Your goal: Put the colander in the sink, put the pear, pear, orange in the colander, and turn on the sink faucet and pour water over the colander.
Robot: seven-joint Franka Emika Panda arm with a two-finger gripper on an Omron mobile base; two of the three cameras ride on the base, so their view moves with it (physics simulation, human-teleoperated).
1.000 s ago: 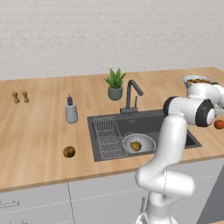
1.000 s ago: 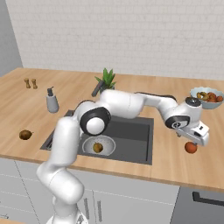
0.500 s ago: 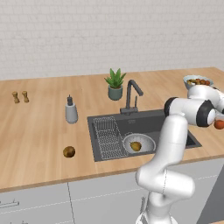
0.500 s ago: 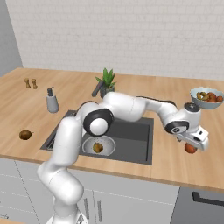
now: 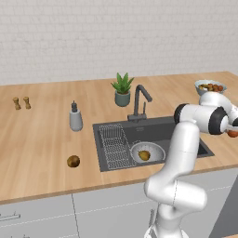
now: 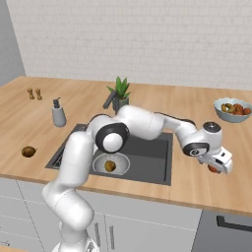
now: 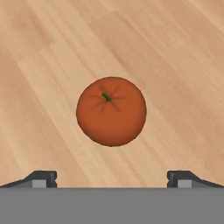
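The orange (image 7: 111, 110) lies on the wooden counter right of the sink (image 5: 158, 131), its green stem end up. My gripper (image 7: 111, 178) hangs straight above it, open, with one fingertip (image 7: 43, 178) on each side and nothing held. From the right base view the gripper (image 6: 217, 165) hovers just over the orange (image 6: 213, 169). The colander (image 5: 148, 152) sits in the sink with one pear (image 5: 144, 155) inside. The other pear (image 5: 73, 161) rests on the counter left of the sink. The faucet (image 5: 139, 100) stands behind the basin; no water shows.
A wire rack (image 5: 114, 144) fills the sink's left part. A blue-grey bowl of fruit (image 6: 233, 109) stands at the back right. Behind the sink is a potted plant (image 5: 122, 89), and left of the sink a soap dispenser (image 5: 75, 118). Two small shakers (image 5: 21, 102) stand far left.
The gripper has come down closer to the orange, still open. The fruits and the colander have stayed put.
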